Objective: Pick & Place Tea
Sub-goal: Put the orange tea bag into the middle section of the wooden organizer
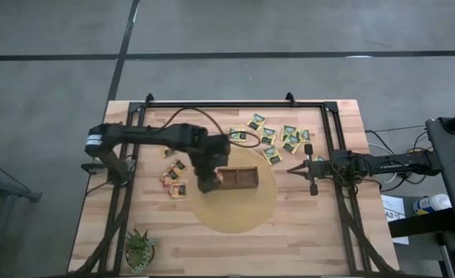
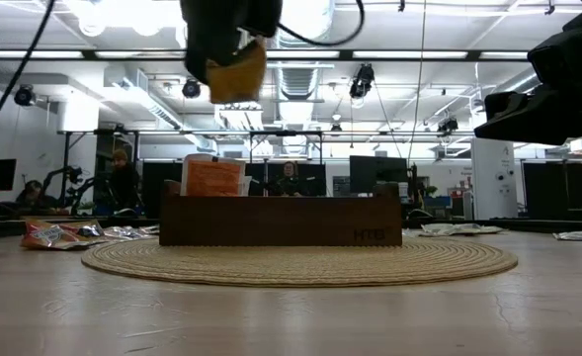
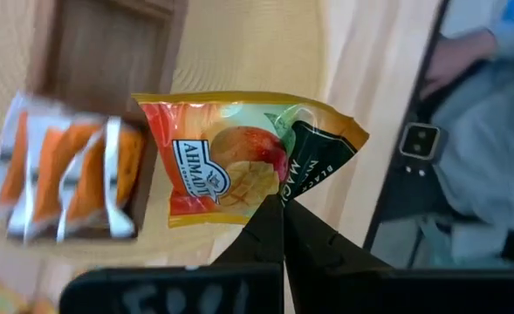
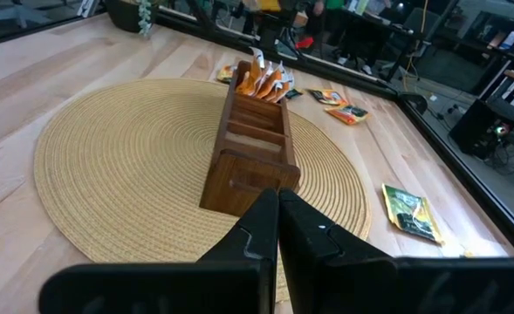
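My left pincer [image 3: 282, 202] is clenched on an orange tea sachet [image 3: 239, 157], holding it in the air above the end of the wooden box [image 1: 238, 178] where other orange sachets [image 3: 69, 174] stand. My right pincer [image 1: 292, 170] waits pinched closed, holding nothing, beside the round mat [image 1: 242, 216] on the counter [image 1: 304, 239].

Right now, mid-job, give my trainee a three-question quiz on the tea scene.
1. True or false: the left gripper is shut on a tea sachet.
2. The orange sachets stand in which part of the wooden box? A) one end compartment B) the middle C) spread through every compartment
3. What lies under the box?

Key: 1 true; 2 A; 3 the round woven mat.
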